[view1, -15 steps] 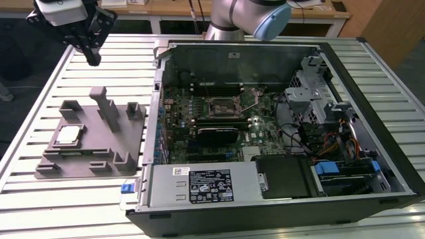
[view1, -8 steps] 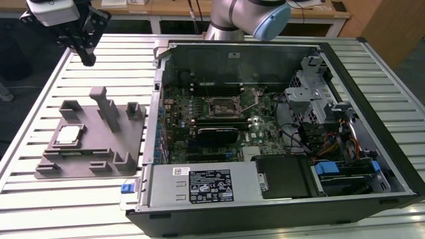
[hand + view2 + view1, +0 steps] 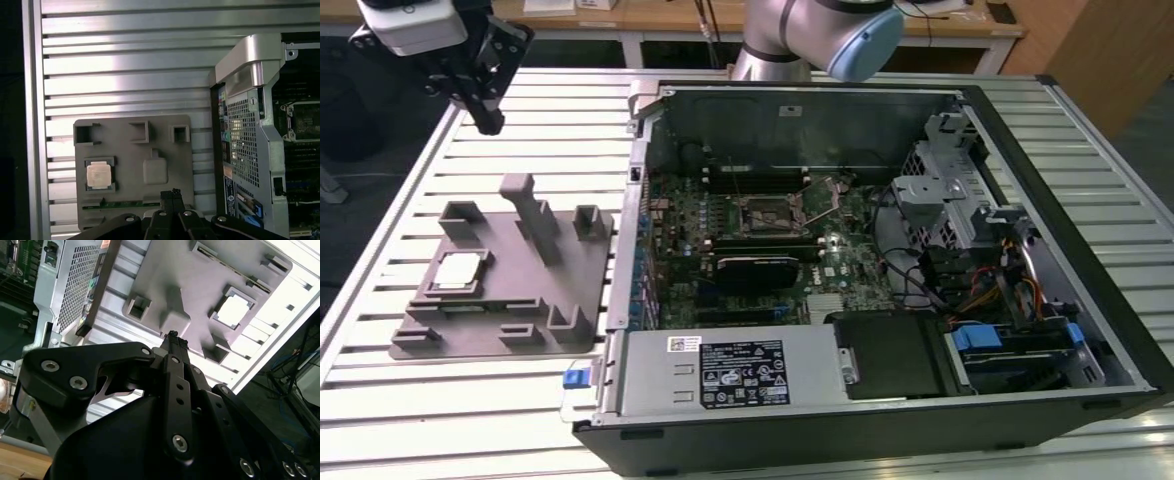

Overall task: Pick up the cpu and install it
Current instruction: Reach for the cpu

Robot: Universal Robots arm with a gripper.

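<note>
The cpu, a small square chip with a silvery top, lies flat in a recess of the grey plastic tray at the exterior view's left. Both wrist views show it there too: cpu, cpu. My gripper hangs high above the table beyond the tray's far end, well apart from the chip. Its fingers are pressed together with nothing between them, as in the second wrist view, gripper. The open socket sits on the motherboard inside the computer case.
The open computer case lies on its side on the slatted metal table, right beside the tray. The tray carries several upright blocks. Drive cages and cables crowd the case's right side. The arm's base stands behind the case.
</note>
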